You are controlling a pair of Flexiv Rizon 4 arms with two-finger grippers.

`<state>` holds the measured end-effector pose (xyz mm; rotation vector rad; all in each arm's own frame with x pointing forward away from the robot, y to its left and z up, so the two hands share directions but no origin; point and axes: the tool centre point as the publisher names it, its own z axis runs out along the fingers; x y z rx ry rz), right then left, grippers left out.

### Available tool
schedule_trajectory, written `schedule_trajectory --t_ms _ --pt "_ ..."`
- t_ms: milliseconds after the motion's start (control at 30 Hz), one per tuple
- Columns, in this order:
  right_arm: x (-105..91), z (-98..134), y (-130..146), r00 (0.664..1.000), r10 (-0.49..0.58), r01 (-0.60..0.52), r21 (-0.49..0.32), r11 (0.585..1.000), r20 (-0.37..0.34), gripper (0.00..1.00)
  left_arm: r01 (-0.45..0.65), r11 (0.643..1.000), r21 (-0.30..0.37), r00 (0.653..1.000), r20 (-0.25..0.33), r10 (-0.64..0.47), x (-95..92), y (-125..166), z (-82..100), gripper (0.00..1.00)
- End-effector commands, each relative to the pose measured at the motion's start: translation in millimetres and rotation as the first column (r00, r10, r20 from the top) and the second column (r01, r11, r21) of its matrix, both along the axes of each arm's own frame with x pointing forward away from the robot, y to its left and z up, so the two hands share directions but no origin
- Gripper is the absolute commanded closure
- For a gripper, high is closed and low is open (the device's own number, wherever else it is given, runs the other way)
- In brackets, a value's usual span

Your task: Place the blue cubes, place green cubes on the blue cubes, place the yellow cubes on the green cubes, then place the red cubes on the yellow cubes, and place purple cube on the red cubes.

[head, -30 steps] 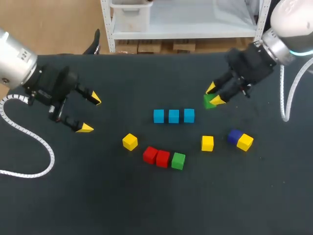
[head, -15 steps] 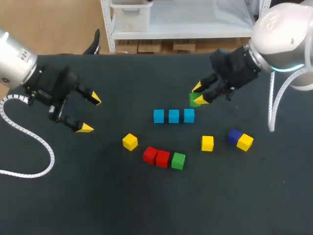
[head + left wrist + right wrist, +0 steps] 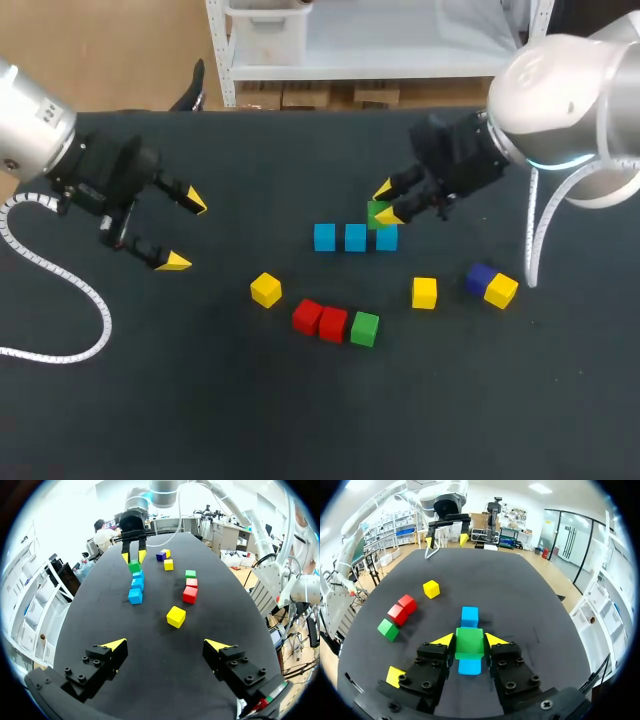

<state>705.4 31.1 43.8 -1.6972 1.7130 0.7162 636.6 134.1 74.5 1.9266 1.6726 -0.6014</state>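
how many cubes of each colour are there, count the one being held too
blue cubes: 3
green cubes: 2, one held in the right tool
yellow cubes: 3
red cubes: 2
purple cube: 1
total: 11

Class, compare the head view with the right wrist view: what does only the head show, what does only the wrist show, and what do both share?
Only the head view: the purple cube with a yellow cube beside it, and all three blue cubes in their row. Only the right wrist view: the glass doors across the room. Both: the right gripper with both fingers pressing opposite sides of the held green cube, the red cubes, the loose green cube and the open left gripper.
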Motion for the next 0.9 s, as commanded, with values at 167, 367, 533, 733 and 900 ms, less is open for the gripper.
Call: schedule_trajectory --t_ms 167,367,533,733,900 --pt "2.5 -4.7 5.9 1.0 -0.02 0.02 -0.007 1.0 0.005 1.0 0.001 1.0 -0.004 1.0 0.004 -0.001 -0.3 0.7 -1.2 0.0" --pt "1.8 -4.9 9.4 1.0 -0.011 0.011 -0.011 1.0 0.009 1.0 0.001 1.0 -0.004 1.0 0.004 -0.001 -0.3 0.7 -1.2 0.0" --pt "1.5 -6.0 8.2 1.0 -0.01 0.01 -0.018 1.0 0.011 1.0 0.001 1.0 -0.004 1.0 0.004 -0.001 -0.3 0.7 -1.2 0.0" --pt "0.8 -7.6 5.1 1.0 -0.013 0.014 -0.027 1.0 0.008 1.0 0.001 1.0 -0.004 1.0 0.004 -0.001 -0.3 0.7 -1.2 0.0" --pt "0.0 -8.5 5.7 1.0 -0.011 0.011 -0.026 1.0 0.006 1.0 0.001 1.0 -0.004 1.0 0.004 -0.001 -0.3 0.7 -1.2 0.0"
